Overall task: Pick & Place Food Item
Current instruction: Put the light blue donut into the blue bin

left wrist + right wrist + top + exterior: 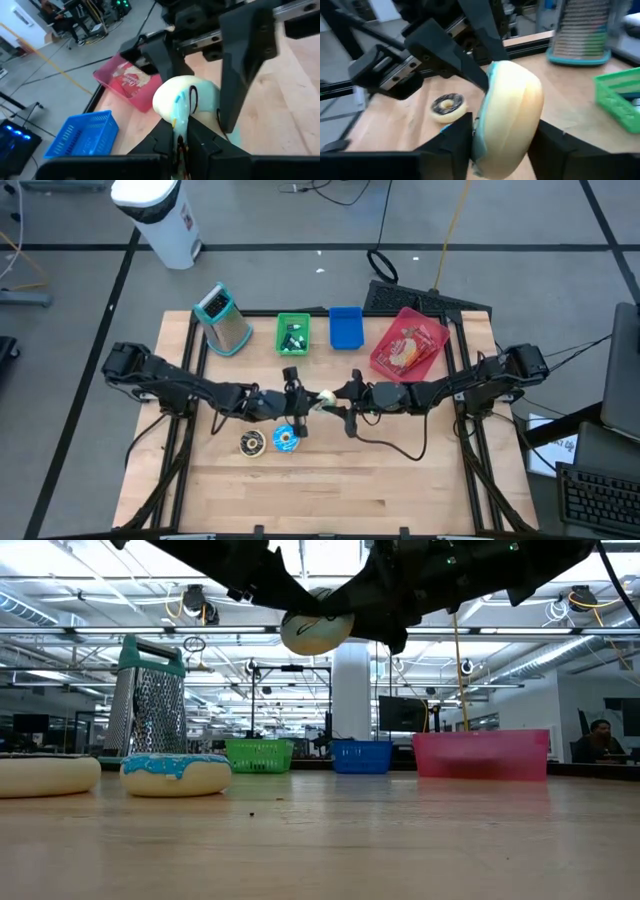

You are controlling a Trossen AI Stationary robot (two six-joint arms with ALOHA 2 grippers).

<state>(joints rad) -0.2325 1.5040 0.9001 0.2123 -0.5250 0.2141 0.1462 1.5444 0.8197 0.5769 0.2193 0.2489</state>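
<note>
High view: left tool (300, 402) and right tool (345, 402) meet mid-bench over a pale donut (322, 399), a handover in progress; two donuts (268, 442) lie on the bench (400, 490). Low view: the donut hangs clear above the bench. Wrist views: left tool pinches its rim; right tool's fingers (455, 135) flank it, not visibly touching, so placing remains.

Grey concrete floor (480, 220), dark seam lines crossing it. White bin (160, 218) stands well beyond the far left table corner. Black cables (385, 240) trail on the floor behind the table. Open hall beyond: white column (350, 690), ceiling beams and pipes (120, 600), monitors, bright overhead light. A person (598, 740) seated far right.
</note>
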